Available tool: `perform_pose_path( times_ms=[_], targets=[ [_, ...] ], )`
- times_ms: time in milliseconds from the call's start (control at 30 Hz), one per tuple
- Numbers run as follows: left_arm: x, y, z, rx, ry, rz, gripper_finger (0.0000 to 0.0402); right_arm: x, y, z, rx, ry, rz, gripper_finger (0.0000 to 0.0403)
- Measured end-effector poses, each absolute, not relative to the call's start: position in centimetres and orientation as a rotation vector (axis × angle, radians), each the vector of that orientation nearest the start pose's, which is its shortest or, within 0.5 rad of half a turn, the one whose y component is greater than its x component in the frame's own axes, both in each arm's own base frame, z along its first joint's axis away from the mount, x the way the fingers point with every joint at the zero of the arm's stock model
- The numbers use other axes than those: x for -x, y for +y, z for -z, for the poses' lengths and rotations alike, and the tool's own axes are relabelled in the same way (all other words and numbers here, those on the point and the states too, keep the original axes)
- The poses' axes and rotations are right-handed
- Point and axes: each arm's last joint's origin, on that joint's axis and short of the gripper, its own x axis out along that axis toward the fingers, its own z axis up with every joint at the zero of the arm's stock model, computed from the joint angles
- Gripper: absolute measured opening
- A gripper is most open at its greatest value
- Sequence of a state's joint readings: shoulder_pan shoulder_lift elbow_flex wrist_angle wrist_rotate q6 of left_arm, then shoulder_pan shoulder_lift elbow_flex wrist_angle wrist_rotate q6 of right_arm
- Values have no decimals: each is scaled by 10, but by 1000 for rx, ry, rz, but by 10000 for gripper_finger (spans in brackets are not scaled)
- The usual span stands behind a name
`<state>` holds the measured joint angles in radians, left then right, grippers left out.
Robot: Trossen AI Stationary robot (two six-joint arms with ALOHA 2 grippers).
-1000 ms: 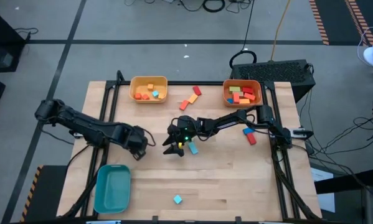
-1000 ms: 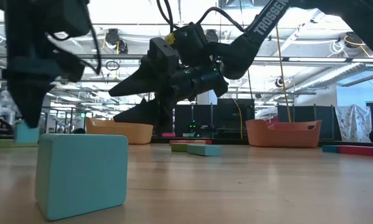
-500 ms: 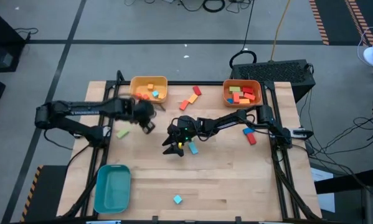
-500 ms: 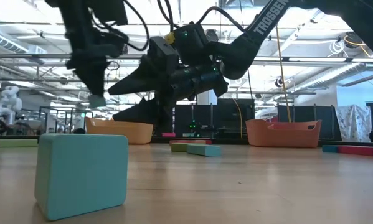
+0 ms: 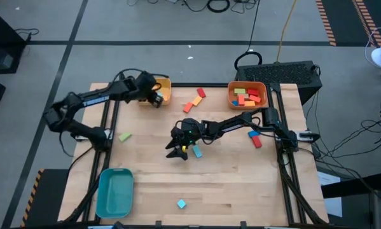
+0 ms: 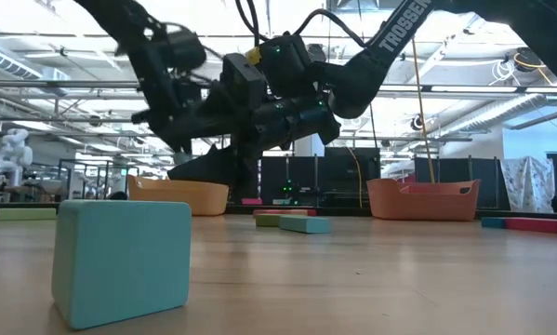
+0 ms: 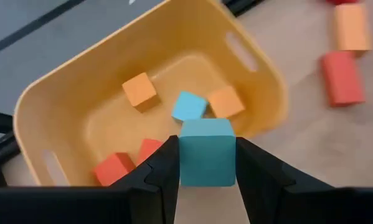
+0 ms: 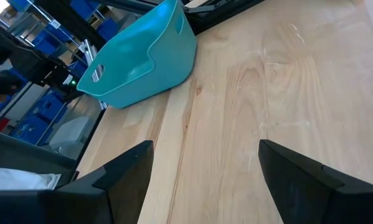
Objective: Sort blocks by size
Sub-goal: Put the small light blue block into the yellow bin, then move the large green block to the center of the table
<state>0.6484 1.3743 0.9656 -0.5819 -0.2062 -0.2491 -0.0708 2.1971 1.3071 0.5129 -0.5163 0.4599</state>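
**Left claw over yellow bin, small cube in grip**

Left claw [image 7: 206, 180] was clamped on a light-blue cube [image 7: 206, 152], hanging just above the near rim of the yellow bin [image 7: 61, 93]. In the high view it sat at the bin's near edge.

To drop well: I'd push a bit further over the bin's middle before releasing, since the cube looked close to the wall. Open fully, let it fall clear, lift straight up. Risk is a bounce off the rim back onto the desk [image 5: 228, 184].

Right claw [image 8: 205, 168] hovered low mid-desk, jaws spread wide, nothing between them; a small green and light-blue block lay right beside it.

Bins:
- Yellow: small cubes only – two orange, two red, one light blue.
- Orange bin [image 5: 247, 95]: several bigger red, orange and green blocks.
- Teal bin [image 5: 115, 193]: nothing seen in it.

Loose on the desk: red/orange bars between the back bins, a green block left, blue and red near the right arm, a light-blue cube [image 5: 181, 203] at the front.
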Motion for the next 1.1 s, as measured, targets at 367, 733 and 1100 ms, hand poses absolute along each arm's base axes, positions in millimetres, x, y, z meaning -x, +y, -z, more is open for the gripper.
perform_pose_path(
  times_ms=[367, 733, 1100],
  targets=[
    [-210, 216, -199, 509, 1000, -1000, 132, -462, -18, -130, -557, 461, -350, 276],
    [-210, 224, -205, 524, 1004, -1009, 194, -462, -18, -130, -554, 462, -355, 276],
    [-208, 203, -218, 458, 1277, -865, 215, -462, -18, -130, -550, 462, -357, 276]
  ],
)
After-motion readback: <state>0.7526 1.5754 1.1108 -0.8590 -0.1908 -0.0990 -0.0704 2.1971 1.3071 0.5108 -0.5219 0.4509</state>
